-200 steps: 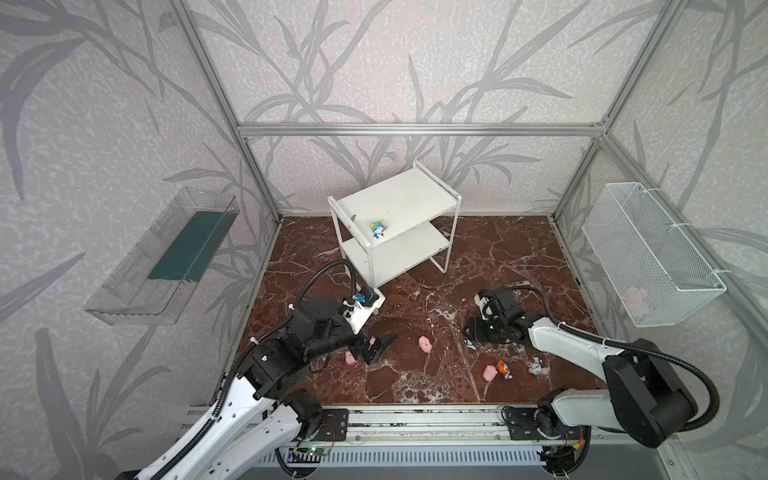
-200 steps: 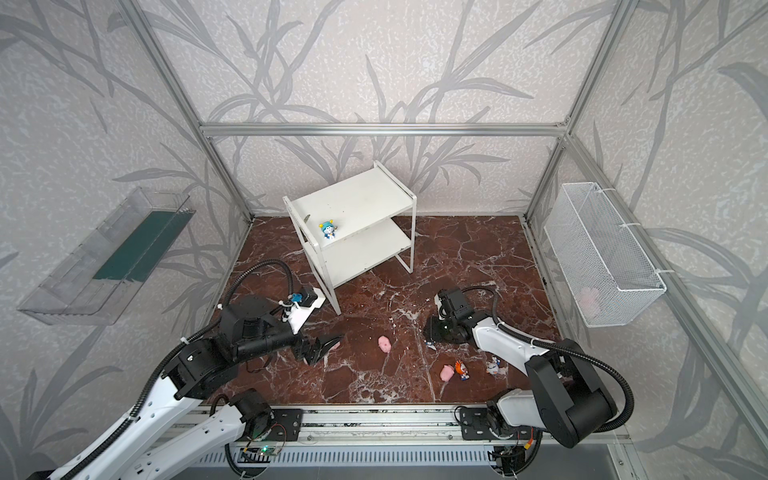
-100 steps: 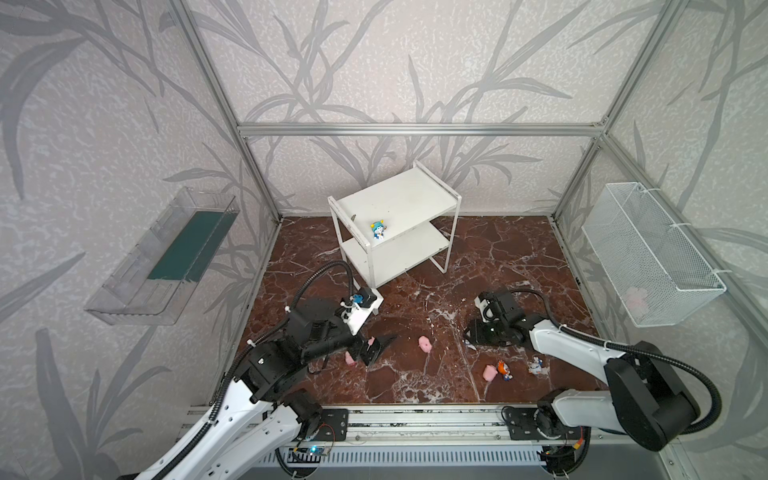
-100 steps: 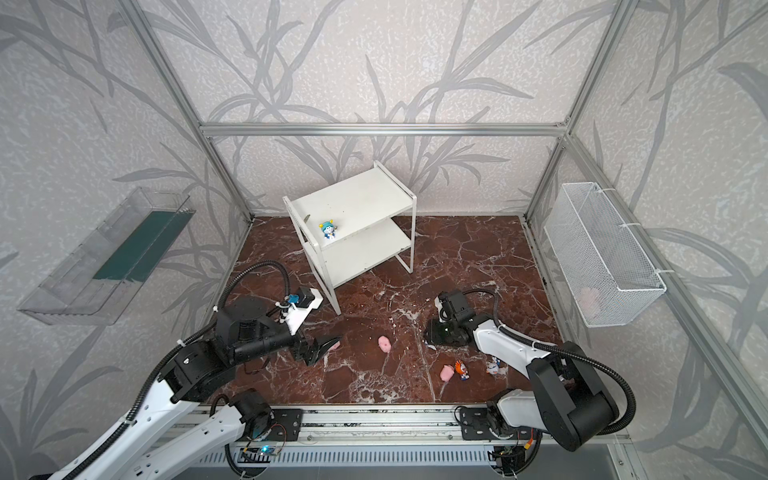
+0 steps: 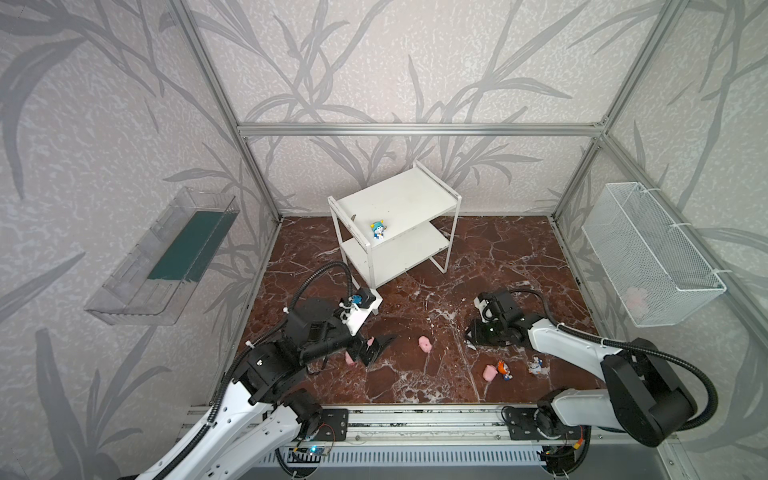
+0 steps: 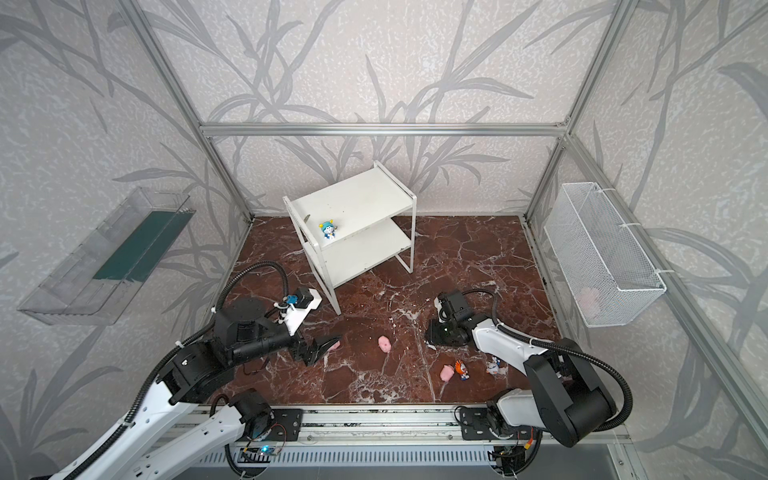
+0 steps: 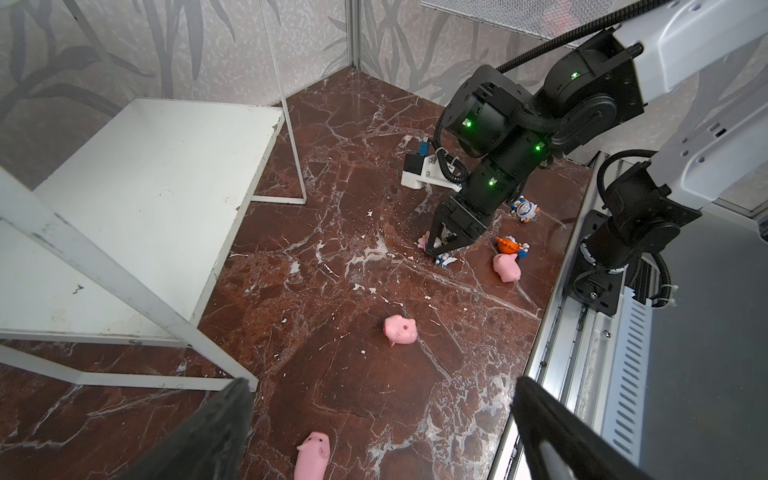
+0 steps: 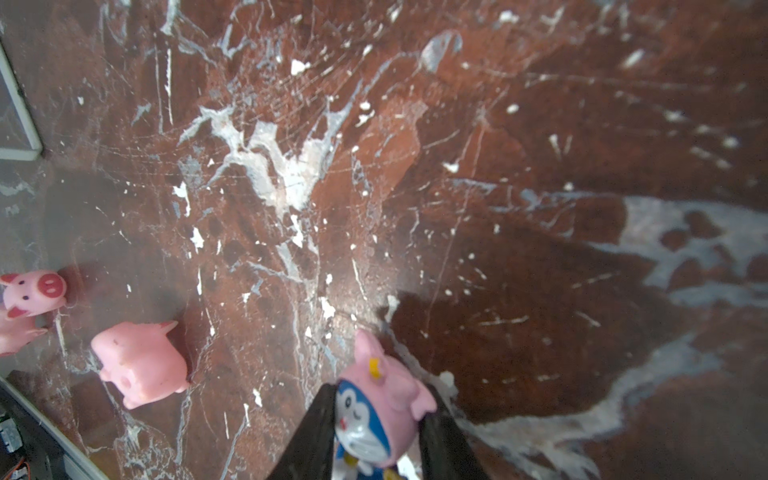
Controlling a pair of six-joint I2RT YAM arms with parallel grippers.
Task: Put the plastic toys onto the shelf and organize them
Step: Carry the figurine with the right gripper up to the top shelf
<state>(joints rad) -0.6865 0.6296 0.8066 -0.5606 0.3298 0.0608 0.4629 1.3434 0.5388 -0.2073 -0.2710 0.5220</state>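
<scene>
one pink-hat figurine (image 8: 365, 415) pinched by right gripper (image 8: 378, 390), left gripper (image 7: 382, 382) spread

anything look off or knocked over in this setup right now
Yes. The small white two-tier shelf stands turned at an angle to the back wall, holding just one teal-hatted blue-and-white figurine. On the brown marble floor, a pink pig figure and the orange-hatted figurine appear tipped over.

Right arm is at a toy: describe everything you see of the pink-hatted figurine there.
The pink-hatted figurine is small glossy plastic: blue-and-white winking face, pink eared hat with a yellow mark. The black fingers of the right gripper flank it and appear to press both sides. It is down by the marble floor; resting or lifted, I cannot tell.
</scene>
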